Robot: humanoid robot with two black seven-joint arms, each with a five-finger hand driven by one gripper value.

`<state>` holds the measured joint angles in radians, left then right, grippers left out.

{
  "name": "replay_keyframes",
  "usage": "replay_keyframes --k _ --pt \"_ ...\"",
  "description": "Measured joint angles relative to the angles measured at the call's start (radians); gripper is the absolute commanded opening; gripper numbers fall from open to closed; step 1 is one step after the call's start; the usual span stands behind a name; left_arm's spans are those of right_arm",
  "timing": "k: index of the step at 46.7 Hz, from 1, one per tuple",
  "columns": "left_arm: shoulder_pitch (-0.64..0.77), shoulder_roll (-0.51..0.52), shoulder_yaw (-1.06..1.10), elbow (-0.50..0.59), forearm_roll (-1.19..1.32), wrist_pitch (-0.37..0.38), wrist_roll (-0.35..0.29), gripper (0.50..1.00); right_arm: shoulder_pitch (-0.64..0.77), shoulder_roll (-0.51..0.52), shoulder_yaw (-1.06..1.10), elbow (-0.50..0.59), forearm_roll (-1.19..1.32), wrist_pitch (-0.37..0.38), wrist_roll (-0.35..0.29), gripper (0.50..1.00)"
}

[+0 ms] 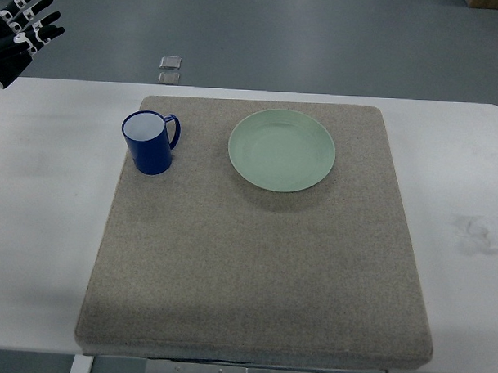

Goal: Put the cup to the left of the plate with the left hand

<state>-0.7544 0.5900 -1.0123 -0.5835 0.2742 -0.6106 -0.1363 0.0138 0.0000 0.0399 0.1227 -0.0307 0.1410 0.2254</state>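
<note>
Nearest the camera, along the lower edge of the top view, the front edge of the white counter [42, 253] shows, with a strip of its underframe visible below it. A large square mat [254, 277] of coarse grey-beige fabric lies on the counter and covers most of its middle; its near half is bare. To the right of the mat, a faint grey smudge [479, 231] marks the counter surface.

Farther back, on the far half of the mat, a pale green plate [281, 149] sits flat, slightly right of the mat's centre line. A blue cup [150, 142] with a white interior stands upright on the mat near its far left corner, to the left of the plate and well apart from it. The cup's handle points right, toward the plate. Nothing touches the cup.

Beyond the counter's far edge, two small grey square objects [170, 69] lie on the grey floor [320, 33].

At the far left corner of the view, the left hand [24, 27] is raised above and behind the counter, well apart from the cup. Its black fingers with white joints are spread and extended, and it holds nothing. No right hand appears in the view.
</note>
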Motion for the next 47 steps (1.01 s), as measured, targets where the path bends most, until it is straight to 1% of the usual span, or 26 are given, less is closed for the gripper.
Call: replay_keyframes --k 4,6,9,12,18,26,38,47 --pt "-0.002 0.002 -0.001 0.003 -0.116 0.0 0.128 0.996 0.0 0.0 0.0 0.0 0.0 0.0 0.0 0.932" --pt "-0.003 0.002 -0.003 0.004 -0.159 0.0 0.177 0.996 0.0 0.0 0.0 0.0 0.0 0.0 0.0 0.932" --pt "-0.004 0.002 -0.003 0.004 -0.218 0.0 0.237 0.996 0.0 0.0 0.0 0.0 0.0 0.0 0.0 0.932" --pt "-0.003 0.002 -0.003 0.003 -0.251 0.0 0.269 0.999 0.0 0.0 0.0 0.0 0.0 0.0 0.0 0.932" --pt "0.002 -0.002 -0.003 0.003 -0.257 0.0 0.279 0.996 0.0 0.0 0.0 0.0 0.0 0.0 0.0 0.932" --pt "0.005 -0.035 0.0 0.0 -0.256 -0.001 0.281 0.996 0.0 0.0 0.0 0.0 0.0 0.0 0.0 0.932" --pt "0.001 -0.039 0.001 -0.004 -0.254 0.0 0.281 0.996 -0.004 0.0 0.0 0.039 -0.004 0.021 0.0 0.932" --pt "0.001 -0.039 0.001 -0.006 -0.251 0.0 0.281 0.996 -0.015 0.0 0.0 0.041 -0.003 0.021 0.0 0.932"
